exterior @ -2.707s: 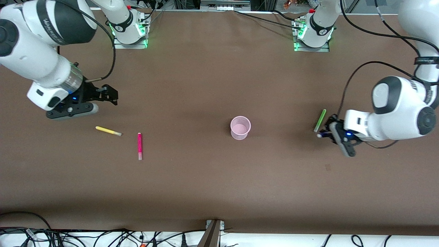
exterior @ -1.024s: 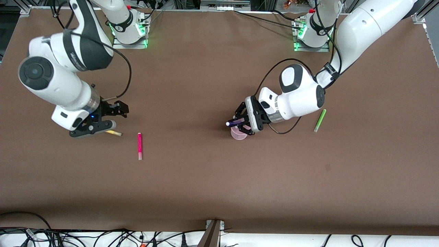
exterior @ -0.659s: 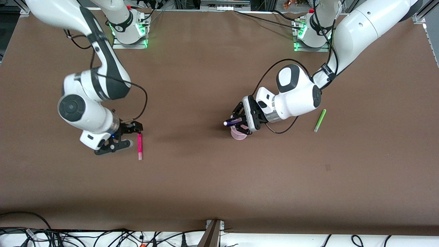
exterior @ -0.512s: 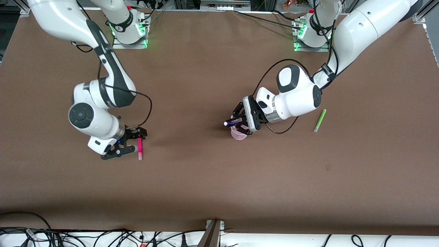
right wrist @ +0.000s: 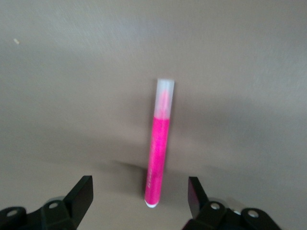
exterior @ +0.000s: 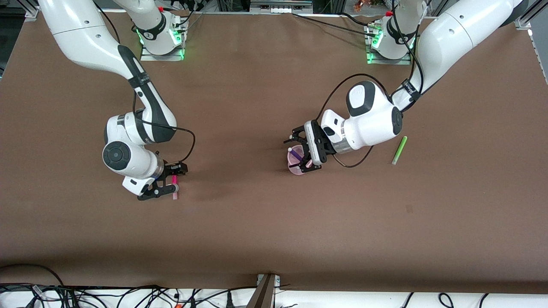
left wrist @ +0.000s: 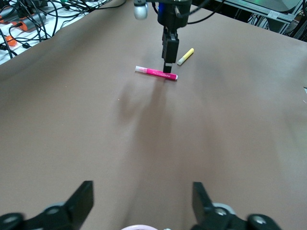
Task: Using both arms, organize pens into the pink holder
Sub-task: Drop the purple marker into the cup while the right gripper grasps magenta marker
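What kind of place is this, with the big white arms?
Probably a robotics lab or test bench. Two white robot arms bolted to a brown-covered table, loose cables along its edge, and aluminium framing past the arms' bases all suggest it.

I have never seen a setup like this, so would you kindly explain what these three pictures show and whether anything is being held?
Two white robot arms stand at a brown table. The wide picture looks down from across the table; the other two come from cameras on each arm's wrist.

The left gripper is over the pink holder, fingers open, holding nothing. The purple pen stands tilted in the holder.

The right gripper is low over the magenta pen, which lies on the table between its open fingers, not yet gripped.

The green pen lies toward the left arm's end of the table. The yellow pen lies beside the magenta one, seen only from the left wrist.
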`<state>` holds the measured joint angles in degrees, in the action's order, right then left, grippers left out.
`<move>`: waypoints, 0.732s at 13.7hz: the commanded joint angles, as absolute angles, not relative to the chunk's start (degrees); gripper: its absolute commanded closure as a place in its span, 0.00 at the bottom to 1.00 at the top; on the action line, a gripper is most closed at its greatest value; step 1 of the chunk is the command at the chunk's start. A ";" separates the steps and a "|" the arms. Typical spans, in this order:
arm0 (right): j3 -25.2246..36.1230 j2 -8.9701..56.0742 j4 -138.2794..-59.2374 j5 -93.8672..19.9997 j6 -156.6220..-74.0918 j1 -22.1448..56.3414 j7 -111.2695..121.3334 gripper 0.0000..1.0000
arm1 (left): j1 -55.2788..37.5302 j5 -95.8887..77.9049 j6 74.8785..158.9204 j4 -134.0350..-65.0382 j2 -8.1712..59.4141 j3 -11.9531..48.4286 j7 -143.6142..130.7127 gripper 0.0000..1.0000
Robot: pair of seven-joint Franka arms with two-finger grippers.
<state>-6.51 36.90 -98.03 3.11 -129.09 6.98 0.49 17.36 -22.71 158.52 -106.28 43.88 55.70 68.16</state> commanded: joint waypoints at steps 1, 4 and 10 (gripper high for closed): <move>-6.33 35.16 -103.53 3.16 -132.62 6.59 0.09 0.24 | 20.03 -23.99 157.16 -106.96 43.15 56.78 69.96 0.00; -6.07 35.42 -103.62 3.08 -132.80 6.50 -0.35 0.33 | 26.52 -23.47 141.23 -104.95 41.41 57.56 69.70 0.00; -6.07 36.39 -103.71 2.03 -133.15 4.83 -0.53 0.54 | 30.85 -16.47 105.79 -91.61 38.14 55.99 58.68 0.00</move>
